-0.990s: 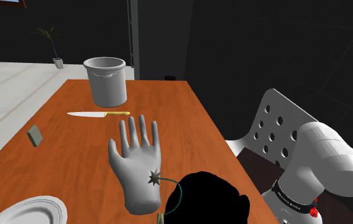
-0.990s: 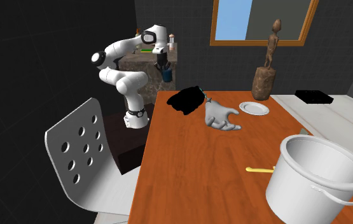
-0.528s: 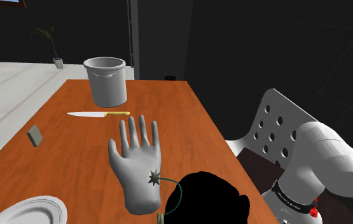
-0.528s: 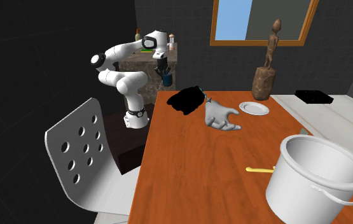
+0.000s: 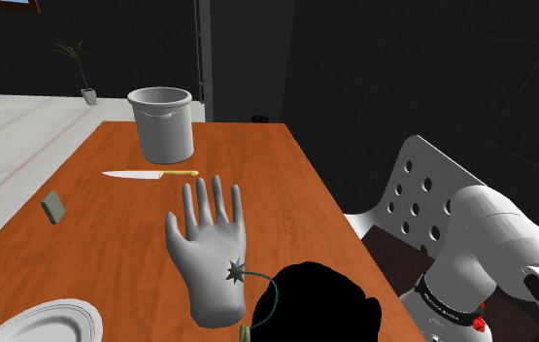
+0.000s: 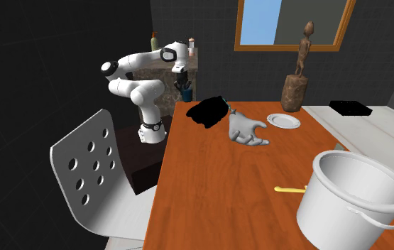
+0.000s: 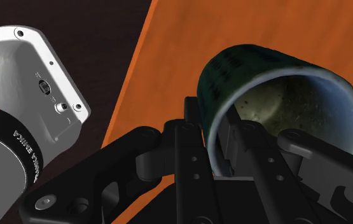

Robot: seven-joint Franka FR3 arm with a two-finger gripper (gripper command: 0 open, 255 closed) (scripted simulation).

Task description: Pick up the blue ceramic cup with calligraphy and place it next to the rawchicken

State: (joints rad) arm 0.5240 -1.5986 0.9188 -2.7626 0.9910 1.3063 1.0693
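Observation:
In the wrist view my gripper (image 7: 212,124) is shut on the cup (image 7: 232,70), a dark blue-green cup with dark markings on its wall and a pale blue rim. One finger is outside the wall and one inside the mouth. In the second exterior view the gripper (image 6: 184,84) holds the cup (image 6: 187,94) in the air by the table's far end, close to the stand. A flat black shape (image 6: 209,111) lies on that end of the orange table (image 6: 216,185); the same black shape (image 5: 320,301) sits near the arm in the shoulder view. A grey hand-shaped object (image 5: 209,248) lies beside it.
A large grey pot (image 5: 163,123) and a yellow-handled knife (image 5: 149,174) lie at the table's far end in the shoulder view. A white plate (image 5: 39,325) and a small grey block (image 5: 53,206) are on the left. A white perforated chair (image 6: 92,167) stands beside the table.
The arm has stretched out, and the gripper with the cup has dropped a little and moved towards the table's corner. Nothing on the table has moved.

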